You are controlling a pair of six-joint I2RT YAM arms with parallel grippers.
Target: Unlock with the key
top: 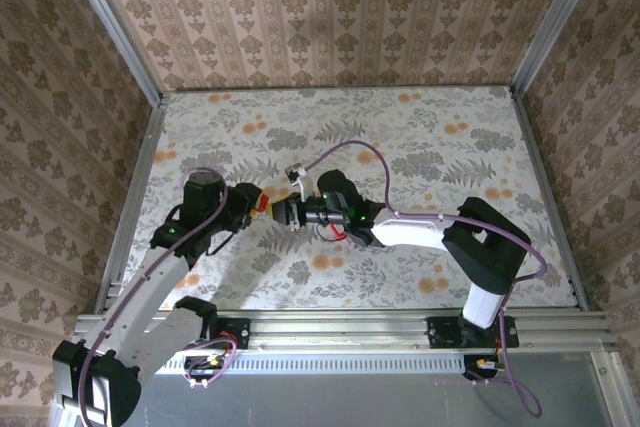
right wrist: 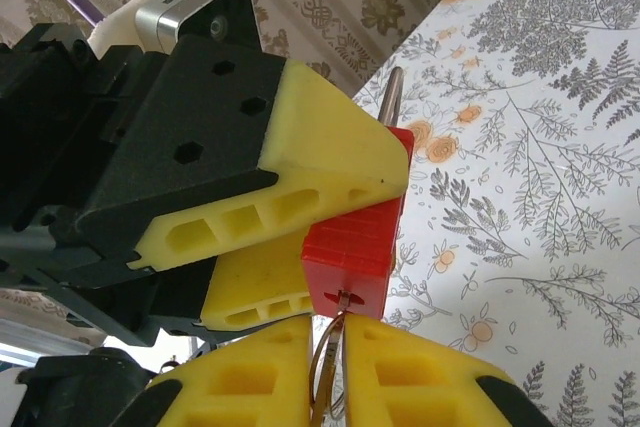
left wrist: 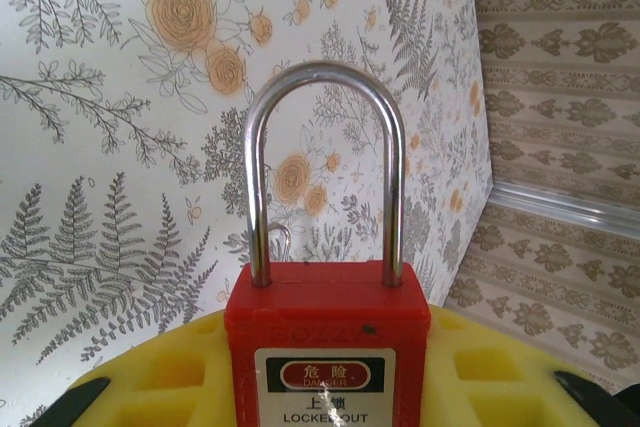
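Above a floral worktop (top: 420,137), the left gripper (top: 257,209) clamps a red padlock (left wrist: 330,347) by its body between yellow fingers (right wrist: 330,162), with both legs of the steel shackle (left wrist: 325,77) seated. The right gripper (right wrist: 332,395) faces it, nearly closed around but not yet gripping the thin brownish key (right wrist: 328,352), whose tip sits at the keyhole in the padlock's base

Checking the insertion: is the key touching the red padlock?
Touching. The right wrist view shows the key, between the right claw's still-open fingers, with its tip entering the keyhole at the base of the red padlock.
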